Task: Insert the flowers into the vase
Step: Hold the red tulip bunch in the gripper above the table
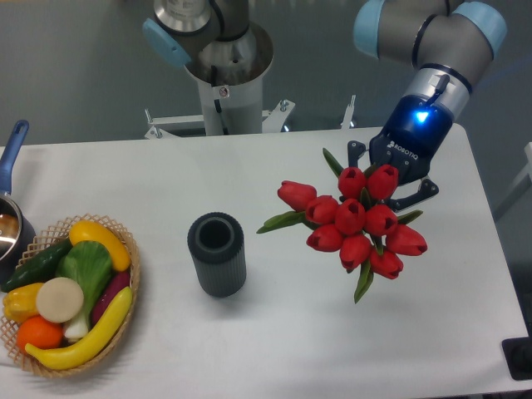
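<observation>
The flowers (353,218), a bunch of red closed tulips with green leaves, hang right of the table's middle with their heads turned toward the camera. Their stems are hidden behind the blooms. My gripper (391,176) reaches in from the upper right, directly behind the bunch, and is shut on it; only the dark finger links show on either side. The vase (217,253), a dark grey ribbed cylinder, stands upright on the table with its round mouth empty. It lies about a bouquet's width to the left of the flowers and slightly lower in the frame.
A wicker basket (133,259) holding several toy vegetables and fruits sits at the front left corner. A pot (10,226) with a blue handle stands at the left edge behind it. The robot's base (224,75) rises at the table's back middle.
</observation>
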`<act>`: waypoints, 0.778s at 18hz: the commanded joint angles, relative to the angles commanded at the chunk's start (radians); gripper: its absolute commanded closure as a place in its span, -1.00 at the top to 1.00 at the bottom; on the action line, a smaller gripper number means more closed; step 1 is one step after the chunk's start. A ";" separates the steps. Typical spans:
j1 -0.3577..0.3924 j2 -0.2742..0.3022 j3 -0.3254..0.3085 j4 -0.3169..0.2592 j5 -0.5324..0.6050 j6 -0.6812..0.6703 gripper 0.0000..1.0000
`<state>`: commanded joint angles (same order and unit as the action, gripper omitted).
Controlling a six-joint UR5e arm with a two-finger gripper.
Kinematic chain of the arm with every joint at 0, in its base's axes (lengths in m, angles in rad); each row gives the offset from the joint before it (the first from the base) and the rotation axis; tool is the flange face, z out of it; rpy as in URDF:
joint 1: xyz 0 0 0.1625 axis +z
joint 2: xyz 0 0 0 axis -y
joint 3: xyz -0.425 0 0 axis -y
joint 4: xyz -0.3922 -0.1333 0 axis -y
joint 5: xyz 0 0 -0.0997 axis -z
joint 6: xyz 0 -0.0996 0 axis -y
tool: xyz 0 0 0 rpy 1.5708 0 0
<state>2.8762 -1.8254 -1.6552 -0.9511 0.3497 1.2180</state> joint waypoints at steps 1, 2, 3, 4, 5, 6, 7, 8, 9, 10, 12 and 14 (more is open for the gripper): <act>-0.002 0.000 0.000 0.003 0.000 0.000 -0.58; -0.002 0.002 -0.002 0.005 0.000 -0.002 -0.58; -0.002 0.000 -0.003 0.005 0.000 -0.002 -0.58; -0.002 0.000 -0.003 0.005 0.000 -0.002 -0.58; -0.002 0.000 -0.003 0.005 0.000 -0.002 -0.58; -0.002 0.000 -0.009 0.006 -0.002 0.002 -0.58; -0.002 0.000 -0.011 0.006 -0.002 0.002 -0.58; -0.002 0.000 -0.011 0.006 -0.002 0.005 -0.58; -0.003 0.000 -0.011 0.008 0.000 0.009 -0.58; -0.005 -0.002 -0.011 0.009 0.000 0.009 -0.58; -0.005 -0.003 -0.017 0.021 0.002 0.009 -0.58; -0.011 -0.003 -0.023 0.028 0.002 0.009 -0.58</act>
<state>2.8655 -1.8285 -1.6782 -0.9235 0.3513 1.2272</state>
